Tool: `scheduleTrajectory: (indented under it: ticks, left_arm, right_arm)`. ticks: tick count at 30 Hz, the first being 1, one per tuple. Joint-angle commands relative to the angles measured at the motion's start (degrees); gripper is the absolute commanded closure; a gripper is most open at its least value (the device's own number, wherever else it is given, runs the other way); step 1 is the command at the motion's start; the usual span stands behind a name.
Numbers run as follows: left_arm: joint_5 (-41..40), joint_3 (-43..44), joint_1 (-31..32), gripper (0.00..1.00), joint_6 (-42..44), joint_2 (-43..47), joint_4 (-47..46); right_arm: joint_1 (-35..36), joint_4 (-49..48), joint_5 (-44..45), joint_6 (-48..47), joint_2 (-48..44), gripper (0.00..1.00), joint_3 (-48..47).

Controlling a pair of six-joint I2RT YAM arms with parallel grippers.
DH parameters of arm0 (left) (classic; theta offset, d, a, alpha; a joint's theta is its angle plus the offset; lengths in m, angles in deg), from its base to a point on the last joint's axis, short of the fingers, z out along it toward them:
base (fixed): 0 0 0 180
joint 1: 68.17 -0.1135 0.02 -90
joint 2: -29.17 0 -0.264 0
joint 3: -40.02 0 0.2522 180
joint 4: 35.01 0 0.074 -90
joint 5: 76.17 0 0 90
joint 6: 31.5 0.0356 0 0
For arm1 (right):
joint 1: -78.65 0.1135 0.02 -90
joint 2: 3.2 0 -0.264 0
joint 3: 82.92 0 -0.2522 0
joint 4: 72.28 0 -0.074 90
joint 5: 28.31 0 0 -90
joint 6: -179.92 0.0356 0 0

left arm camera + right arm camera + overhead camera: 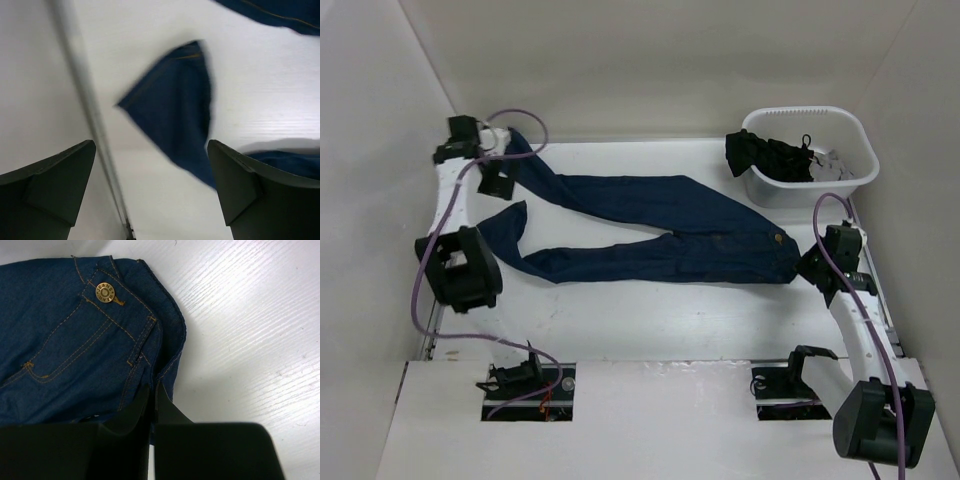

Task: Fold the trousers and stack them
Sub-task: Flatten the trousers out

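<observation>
Table [720, 320] bears 1 pair of trousers [660, 235], right pincer [152, 395] clamping them, left pincer [150, 150] apart.

- A brass button [105, 292] on the waistband of the trousers [65, 345] carries raised letters round its rim. The upper arc seems to read "JEANS". The lower arc is too small to make out.
- The same button is a small tan spot on the waistband in the top view. Any print on it is too small to read there.
</observation>
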Motion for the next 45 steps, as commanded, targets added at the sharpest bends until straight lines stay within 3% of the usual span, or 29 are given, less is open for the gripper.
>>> scheduleTrajectory:
  ticks: [1, 5, 14, 20, 22, 26, 28, 30, 33, 39, 45]
  left_arm:
    - [-2.98, -8.04, -7.04, 0.00, -3.14, 7.20, -9.73]
    - [-2.28, -14.82, -11.00, 0.02, -2.26, 4.50, -10.70]
    - [3.62, -11.85, -12.33, 0.03, -4.80, -3.24, -15.79]
    - [1.94, -9.21, -11.45, 0.16, -5.51, -10.36, -13.96]
    - [1.77, -9.38, -10.75, 0.25, -5.25, -11.51, -13.60]
    - [0.80, -9.65, -10.39, 0.77, -6.73, -14.49, -13.43]
    - [0.45, -10.08, -10.39, 0.90, -7.53, -14.94, -13.34]
    - [0.89, -11.66, -11.44, 0.97, -7.62, -13.37, -13.34]
    - [-0.51, -13.86, -14.43, 1.00, -3.60, -8.19, -12.64]
    - [-8.16, -17.89, -19.70, 1.00, 12.30, 4.63, -5.70]
    - [-16.32, -33.34, -23.48, 0.98, 27.51, 17.47, -2.78]
  right_arm:
    - [0.64, -2.18, 1.22, 0.35, -0.59, 1.00, 0.54]
    - [0.46, -2.09, 1.22, 0.35, -0.94, 1.00, 0.71]
    - [0.99, -1.74, 1.65, -0.18, -1.55, 1.00, 0.89]
    - [0.73, -1.48, 2.18, -0.09, -2.70, 1.00, 0.98]
    - [0.64, -1.48, 2.18, -0.27, -2.18, 1.00, 0.54]
    - [0.64, -2.09, 1.83, 0.17, -1.38, 1.00, 0.18]
    - [0.55, -2.35, 1.57, 0.26, -1.12, 1.00, 0.01]
    - [0.12, -2.44, 1.48, 0.08, -0.94, 1.00, -0.69]
    - [-1.64, -2.44, 1.39, -0.27, -1.20, 1.00, -3.76]
    - [-4.10, 0.53, 0.60, -0.10, -4.71, 1.00, -10.88]
    - [-6.20, 8.62, 2.97, 5.87, -14.81, 1.00, -4.84]
